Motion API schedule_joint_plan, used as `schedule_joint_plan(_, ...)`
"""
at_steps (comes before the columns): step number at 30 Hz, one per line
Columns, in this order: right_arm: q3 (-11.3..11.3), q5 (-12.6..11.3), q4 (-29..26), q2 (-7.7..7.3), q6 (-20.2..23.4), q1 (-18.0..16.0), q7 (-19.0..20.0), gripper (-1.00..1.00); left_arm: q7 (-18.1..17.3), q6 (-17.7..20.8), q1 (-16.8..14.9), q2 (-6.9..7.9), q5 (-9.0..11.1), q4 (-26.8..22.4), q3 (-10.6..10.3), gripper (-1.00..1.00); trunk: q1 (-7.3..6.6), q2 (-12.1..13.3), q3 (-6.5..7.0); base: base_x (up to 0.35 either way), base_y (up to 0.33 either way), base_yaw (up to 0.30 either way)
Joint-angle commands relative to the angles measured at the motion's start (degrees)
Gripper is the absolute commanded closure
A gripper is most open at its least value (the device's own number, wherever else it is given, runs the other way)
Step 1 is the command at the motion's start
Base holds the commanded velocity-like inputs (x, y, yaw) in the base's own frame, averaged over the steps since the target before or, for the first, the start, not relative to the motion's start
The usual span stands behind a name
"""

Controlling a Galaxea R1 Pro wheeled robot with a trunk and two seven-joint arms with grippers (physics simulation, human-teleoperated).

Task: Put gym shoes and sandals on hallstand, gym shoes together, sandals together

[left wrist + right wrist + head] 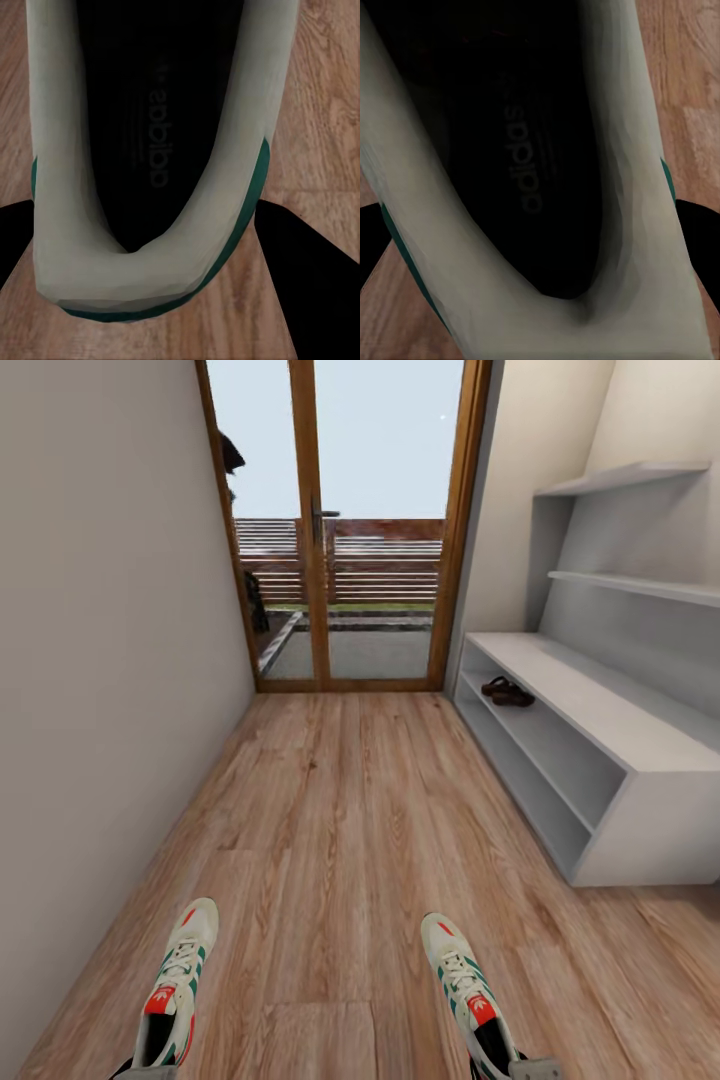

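White lace-up sneakers, green-striped, red-orange tongues: left shoe (pixel 175 985) pinched at heel by left gripper (pixel 146 289), right shoe (pixel 468 990) likewise by right gripper (pixel 540 300), above wood floor (pixel 330 840). Brown sandals (pixel 507 691) on grey rack (pixel 600 760) shelf.

Two gym shoes are sitting near the camera, well apart, toes pointing toward the door: left gym shoe (pixel 176 988) at the left, right gym shoe (pixel 470 985) at the right, both over the corridor floor (pixel 340 820). Hallstand (pixel 640 760) is running along the right wall. Sandals (pixel 507 691) are lying side by side on its upper open shelf, at the far end. Glass door (pixel 345 530) is closing off the corridor straight ahead.
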Motion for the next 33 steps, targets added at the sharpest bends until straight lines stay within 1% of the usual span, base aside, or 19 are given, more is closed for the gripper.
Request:
schedule_joint_plan(1,-0.4,0.5,0.0,0.03,-0.2,0.0,0.1,1.0,-0.3,-0.2,0.0,-0.02,-0.4,0.0,0.5,1.0,0.02,0.0,-0.05,0.337,0.0,0.0)
schedule_joint_plan(33,-0.4,0.5,0.0,0.03,-0.2,0.0,0.1,1.0,-0.3,-0.2,0.0,-0.02,-0.4,0.0,0.5,1.0,0.02,0.0,-0.05,0.337,0.0,0.0)
